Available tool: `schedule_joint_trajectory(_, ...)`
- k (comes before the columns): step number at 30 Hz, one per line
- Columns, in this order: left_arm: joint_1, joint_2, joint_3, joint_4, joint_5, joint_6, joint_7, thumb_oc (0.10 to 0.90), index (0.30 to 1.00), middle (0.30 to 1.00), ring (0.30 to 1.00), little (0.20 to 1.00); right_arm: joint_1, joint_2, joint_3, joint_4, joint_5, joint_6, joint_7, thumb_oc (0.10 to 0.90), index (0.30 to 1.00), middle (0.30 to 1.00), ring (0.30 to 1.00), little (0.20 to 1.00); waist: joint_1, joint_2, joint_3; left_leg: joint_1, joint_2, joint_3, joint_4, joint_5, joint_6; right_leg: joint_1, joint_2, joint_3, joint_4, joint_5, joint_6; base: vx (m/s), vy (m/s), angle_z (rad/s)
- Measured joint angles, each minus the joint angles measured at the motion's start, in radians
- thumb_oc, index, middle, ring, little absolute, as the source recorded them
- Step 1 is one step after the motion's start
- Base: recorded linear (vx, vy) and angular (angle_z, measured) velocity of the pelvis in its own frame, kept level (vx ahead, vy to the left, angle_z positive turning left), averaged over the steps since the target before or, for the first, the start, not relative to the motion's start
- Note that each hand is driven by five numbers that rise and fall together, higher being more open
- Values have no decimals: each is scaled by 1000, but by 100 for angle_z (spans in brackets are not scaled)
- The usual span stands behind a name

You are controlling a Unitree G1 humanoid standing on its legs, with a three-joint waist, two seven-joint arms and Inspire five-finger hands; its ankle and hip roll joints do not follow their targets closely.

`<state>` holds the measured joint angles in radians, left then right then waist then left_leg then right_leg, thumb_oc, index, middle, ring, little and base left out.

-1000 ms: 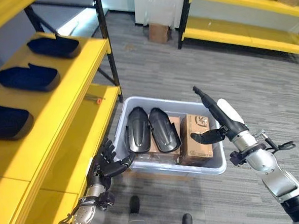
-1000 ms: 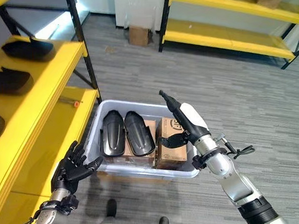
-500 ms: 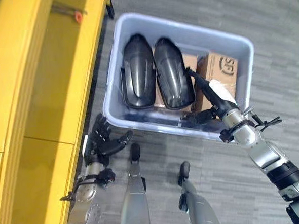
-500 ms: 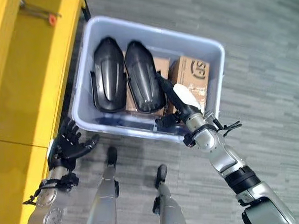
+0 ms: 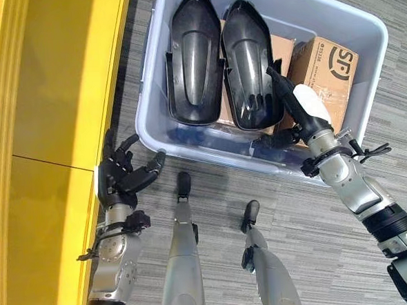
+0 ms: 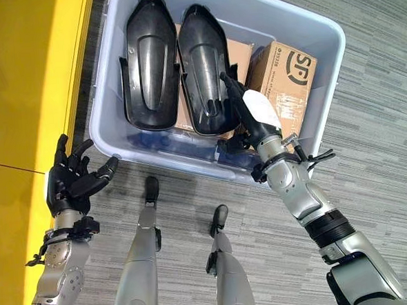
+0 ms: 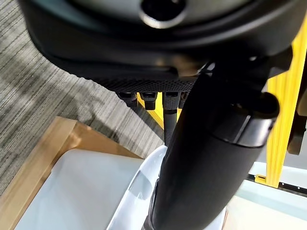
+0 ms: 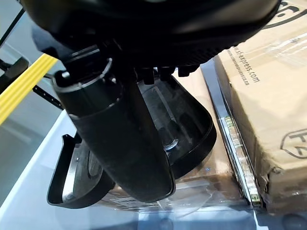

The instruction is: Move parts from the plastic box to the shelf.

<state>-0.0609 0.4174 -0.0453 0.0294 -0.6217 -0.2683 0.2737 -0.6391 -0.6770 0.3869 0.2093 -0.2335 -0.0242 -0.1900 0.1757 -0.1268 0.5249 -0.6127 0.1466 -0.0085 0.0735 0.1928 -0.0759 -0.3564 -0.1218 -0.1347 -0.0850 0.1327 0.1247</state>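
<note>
Two black moulded parts are lying side by side in the pale grey plastic box, the left part and the right part touching along their long edges and resting on flat cardboard packages, with an upright cardboard box standing just beside them toward the robot's right. Your right hand is reaching in over the near wall of the plastic box, its fingers stretched out straight and released, lying over the near end of the right part; the eye views are not letting you tell whether the fingertips are actually touching the part's surface or just hovering above it. The thumb is sticking out low, pointing toward the near wall, and nothing is sitting between it and the fingers. In the right wrist view the right part's rounded end is showing just past the thumb, with the cardboard box's corner close beside it. Your left hand is hanging outside the plastic box, near its near left corner and beside the yellow shelf, fingers spread and relaxed, gripping nothing. The grey striped floor is running under everything.
</note>
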Motion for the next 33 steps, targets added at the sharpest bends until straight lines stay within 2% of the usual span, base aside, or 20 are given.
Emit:
schedule_joint_trajectory(11,-14,0,-4,-1,0,-12,20,900,1000,1000,1000,1000,-82,-14,44,3,-124,13,-30,900,1000,1000,1000,1000,-1,-12,3,-16,-1,-14,7,0,0,-5,3,-11,0,1,0,1,-5,2)
schedule_joint_trajectory(14,-20,0,-3,-1,0,-16,23,900,1000,1000,1000,1000,-116,-42,100,3,-194,16,-30,900,1000,1000,1000,1000,-1,-16,4,-21,-2,-21,8,0,0,-6,3,-16,0,1,0,6,-2,3)
schedule_joint_trajectory(21,-37,0,-10,-1,1,-16,28,900,1000,1000,1000,1000,-179,-43,159,29,-266,16,-32,900,1000,1000,1000,1000,6,-21,4,-36,-5,-26,14,0,0,-14,3,-22,0,1,0,1,-2,1)
schedule_joint_trajectory(22,-42,0,-12,-1,1,-16,28,900,1000,1000,1000,1000,-243,-44,229,105,-317,21,-30,900,1000,1000,1000,1000,8,-22,3,-38,-5,-29,15,0,0,-14,4,-24,0,1,0,0,0,0)
schedule_joint_trajectory(33,-59,-1,-32,-1,6,-18,43,900,1000,1000,1000,1000,-233,5,221,122,-316,33,-24,900,1000,1000,1000,1000,12,-23,3,-52,-9,-43,23,0,0,-17,4,-37,0,1,1,2,2,3)
